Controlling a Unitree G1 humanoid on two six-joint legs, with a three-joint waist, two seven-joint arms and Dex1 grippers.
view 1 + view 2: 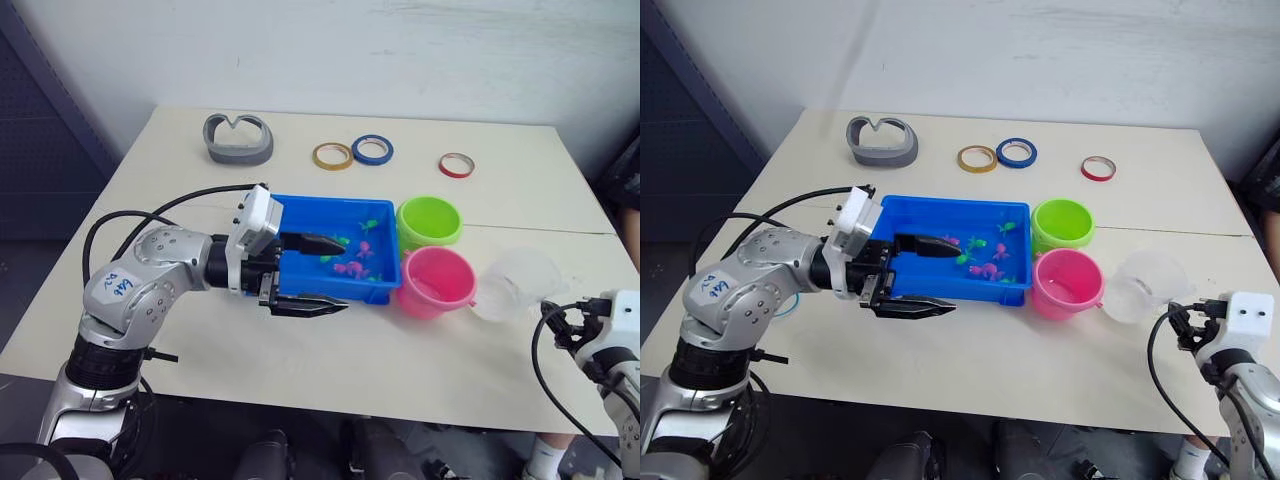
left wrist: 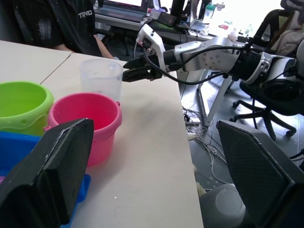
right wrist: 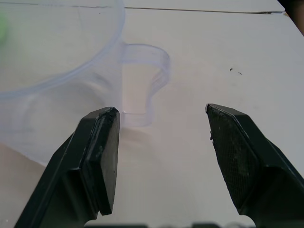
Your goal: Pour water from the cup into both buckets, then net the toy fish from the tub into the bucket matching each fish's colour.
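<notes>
The blue tub [image 1: 312, 201] sits mid-table with several pink toy fish [image 1: 356, 266] and green ones [image 1: 369, 224] in it. To its right stand the lime green bucket [image 1: 429, 221] and the pink bucket [image 1: 436, 280]. The clear cup [image 1: 515, 283] stands right of the pink bucket. My left gripper [image 1: 344, 274] is open at the tub's front left, one finger over the tub and one in front of its wall. My right gripper [image 3: 161, 156] is open just short of the cup's handle [image 3: 142, 80], which lies ahead between its fingers.
At the back of the table lie a grey curved object [image 1: 238, 138] and three tape rings: yellow [image 1: 332, 156], blue [image 1: 372, 150], red [image 1: 456, 165]. The table's right edge runs close to the cup. A person in a dark shirt [image 2: 47, 23] and office chairs [image 2: 280, 90] are beyond it.
</notes>
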